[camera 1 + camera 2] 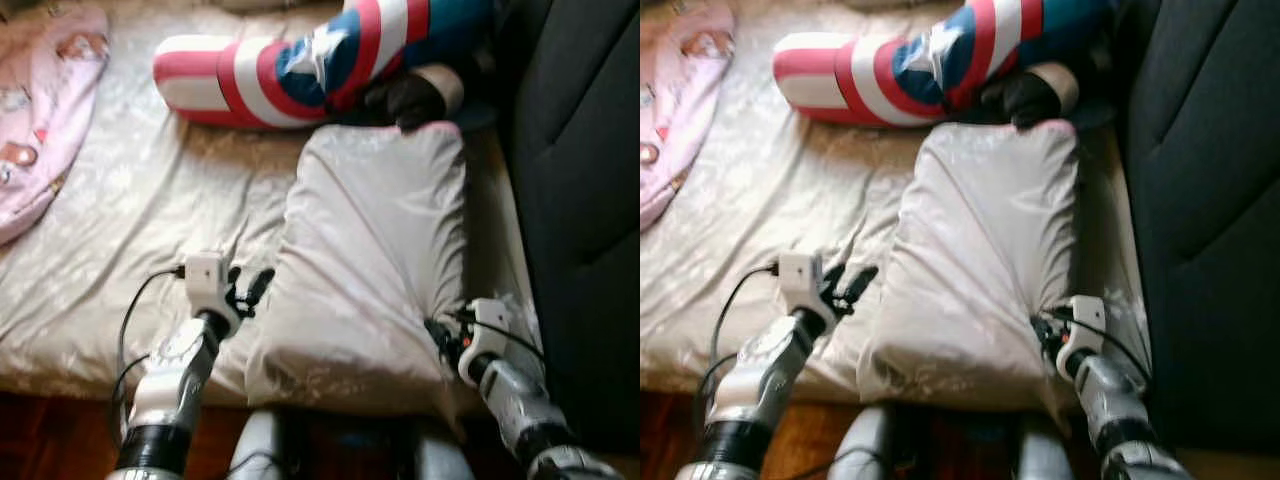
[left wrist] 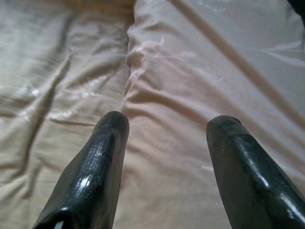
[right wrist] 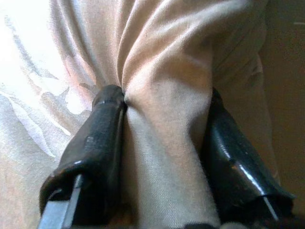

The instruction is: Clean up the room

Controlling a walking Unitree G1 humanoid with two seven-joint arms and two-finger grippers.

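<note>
Pillow [image 1: 370, 260] pinched at the bed's [image 1: 120, 250] near edge.
Right gripper [image 3: 162, 138] fingers clamp a pillow fold; left gripper [image 2: 164, 143] hovers beside it, fingers spread wide.

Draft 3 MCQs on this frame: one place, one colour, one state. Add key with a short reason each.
1. Where does the pale pillow lie?
A. on the bed, near its front edge
B. on the floor
C. on a chair

2. What colours are on the striped cushion at the far side of the bed?
A. green and yellow
B. red, white and blue
C. plain black

3. What is the right claw doing?
A. hanging open over the floor
B. holding a cup
C. shut on a fold of the pillow

Key:
1 A, the pillow rests on the cream bedsheet just ahead of both arms.
2 B, red and white bands ring a blue patch with a white star.
3 C, the right wrist view shows pillow fabric pinched between both fingers, while the left claw is open at the pillow's other edge.
</note>
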